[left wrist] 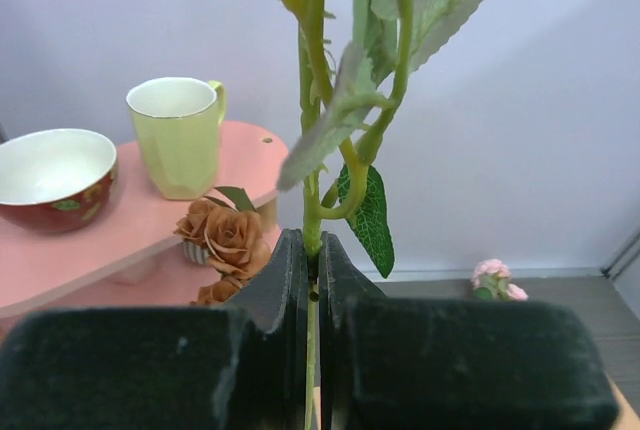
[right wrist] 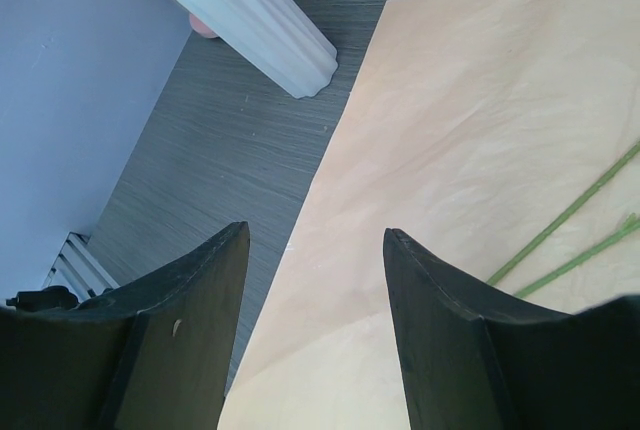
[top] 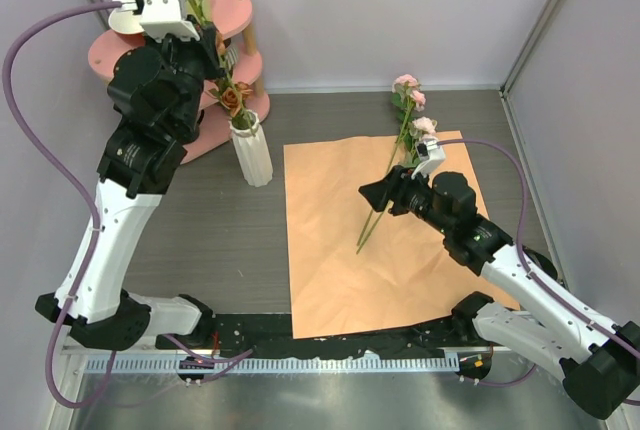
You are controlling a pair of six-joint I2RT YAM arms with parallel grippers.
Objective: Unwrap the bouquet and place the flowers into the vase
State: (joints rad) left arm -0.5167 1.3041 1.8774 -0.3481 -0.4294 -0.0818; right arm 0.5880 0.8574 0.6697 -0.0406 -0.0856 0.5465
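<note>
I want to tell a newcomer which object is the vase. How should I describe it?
Find the big tan-orange paper sheet lying flat. Just past its far left corner, before the pink shelf, stands the vase. It alone is tall, white and ribbed, with a rust rose at its mouth.

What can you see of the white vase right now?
The vase is tall, narrow and white, ribbed vertically, with a flared scalloped rim; it looks like ceramic. It stands upright on the dark table, beside the pink shelf and left of the tan paper, not touching the paper. Rust roses sit at its mouth. Above it the left gripper holds a stem pointing down toward it.
</note>
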